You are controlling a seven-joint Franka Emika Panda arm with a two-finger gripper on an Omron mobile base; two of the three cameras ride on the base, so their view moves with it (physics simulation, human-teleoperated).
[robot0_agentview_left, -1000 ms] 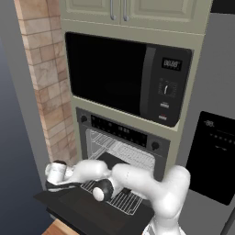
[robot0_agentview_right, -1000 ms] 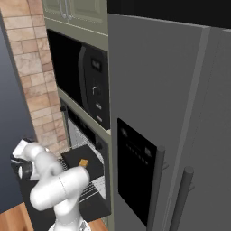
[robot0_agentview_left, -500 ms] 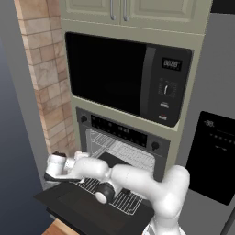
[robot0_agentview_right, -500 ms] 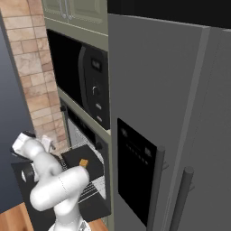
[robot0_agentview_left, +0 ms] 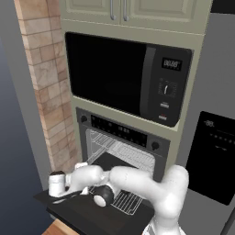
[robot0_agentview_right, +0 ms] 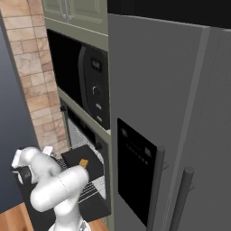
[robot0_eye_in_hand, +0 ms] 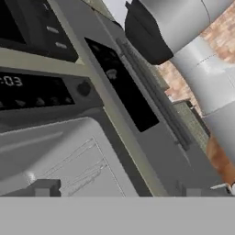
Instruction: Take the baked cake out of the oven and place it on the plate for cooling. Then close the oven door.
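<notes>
Left base view: oven door [robot0_agentview_left: 92, 215] hangs down flat, fully open, black panel nearest the camera. Arm reaches out over the door's left end; the white hand with the pincer [robot0_agentview_left: 57, 186] sits at the door's left front corner, just above the panel. Pincer fingers too small to read there. Hand view shows both finger tips [robot0_eye_in_hand: 43, 187] at far sides of the bottom edge with nothing between them, so the pincer is spread wide and holds nothing.

Behind the door, the oven [robot0_agentview_left: 121, 151]: grey cavity open, wire rack [robot0_agentview_left: 121, 199] pulled partly out over the door, behind the arm's forearm. Control strip with knobs runs along the top of the opening.

Right base view: baked cake [robot0_agentview_right: 83, 162] is a small tan lump on a dark tray [robot0_agentview_right: 83, 161] at the oven mouth, just above the door, to the right of the arm's elbow. Cake is apart from the pincer, which is well off to the door's far-left side.

Above the oven: black microwave [robot0_agentview_left: 124, 75] with side keypad, door shut. Above that, pale cabinet doors [robot0_agentview_left: 133, 11]. Left of the oven, brick column [robot0_agentview_left: 48, 92]. Right of the oven, grey fridge [robot0_agentview_right: 176, 117] with a black dispenser panel [robot0_agentview_right: 135, 169].
</notes>
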